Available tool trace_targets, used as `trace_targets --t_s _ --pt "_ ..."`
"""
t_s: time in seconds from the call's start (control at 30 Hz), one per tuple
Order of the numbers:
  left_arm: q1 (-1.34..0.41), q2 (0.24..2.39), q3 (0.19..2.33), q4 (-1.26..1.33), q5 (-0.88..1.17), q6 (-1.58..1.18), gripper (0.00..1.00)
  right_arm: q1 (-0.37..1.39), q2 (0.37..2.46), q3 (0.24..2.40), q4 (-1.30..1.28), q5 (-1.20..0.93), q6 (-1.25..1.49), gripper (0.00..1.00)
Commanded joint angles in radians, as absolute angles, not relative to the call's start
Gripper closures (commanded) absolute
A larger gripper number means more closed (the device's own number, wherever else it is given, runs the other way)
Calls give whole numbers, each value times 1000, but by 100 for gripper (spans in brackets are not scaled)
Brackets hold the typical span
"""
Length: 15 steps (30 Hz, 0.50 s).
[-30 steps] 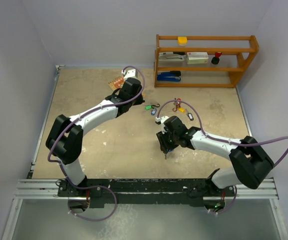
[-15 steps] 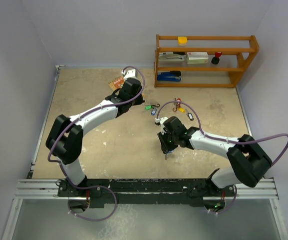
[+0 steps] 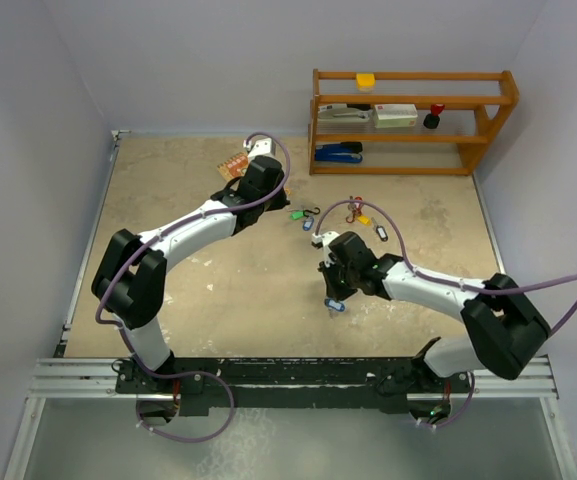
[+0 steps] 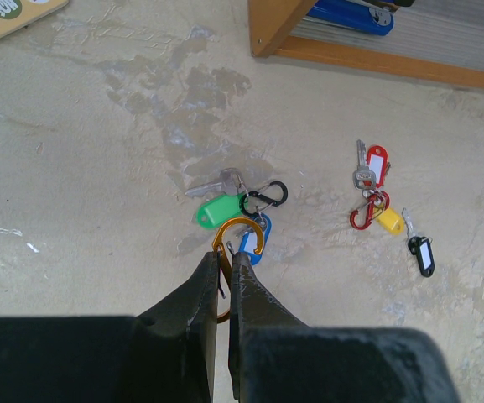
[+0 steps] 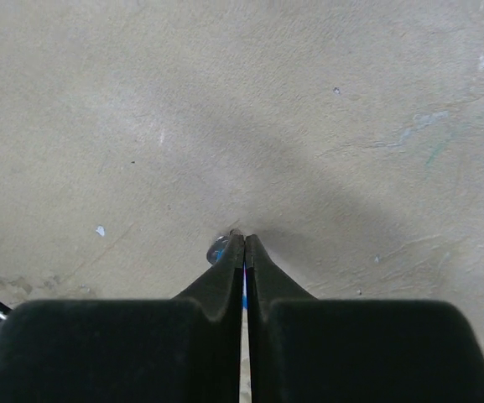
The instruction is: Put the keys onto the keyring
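Note:
My left gripper (image 3: 276, 203) is shut on an orange carabiner keyring (image 4: 243, 228), whose hook reaches over a blue-tagged key (image 4: 260, 243). In the left wrist view its fingertips (image 4: 223, 254) sit just short of a green-tagged key (image 4: 215, 210) and a black clip (image 4: 264, 198). Further right lie a red-tagged key (image 4: 376, 161), a red clip (image 4: 364, 217), a yellow-tagged key (image 4: 388, 220) and a black-tagged key (image 4: 420, 252). My right gripper (image 3: 332, 295) is shut on another blue-tagged key (image 3: 335, 305) down at the tabletop; its metal end (image 5: 218, 249) peeks out beside the fingertips (image 5: 244, 239).
A wooden shelf (image 3: 413, 120) with a blue stapler (image 3: 338, 152) and boxes stands at the back right; its foot shows in the left wrist view (image 4: 367, 59). A printed card (image 3: 233, 165) lies behind the left gripper. Walls close in the table on three sides.
The right gripper has closed; the blue tag of its key now shows beneath it on the table. The left arm has not moved.

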<state>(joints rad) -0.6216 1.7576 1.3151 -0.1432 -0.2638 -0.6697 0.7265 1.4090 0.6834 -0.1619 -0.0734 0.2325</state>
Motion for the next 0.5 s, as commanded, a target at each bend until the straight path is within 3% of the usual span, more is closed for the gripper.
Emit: trace_targets --t_s 0.0,0.47 --pt "-610 1708 1314 -109 -253 -676 100 729 1318 709 -139 -36 227 100" --pt "-613 1706 1265 -51 -138 -684 100 730 1192 741 17 167 184 100"
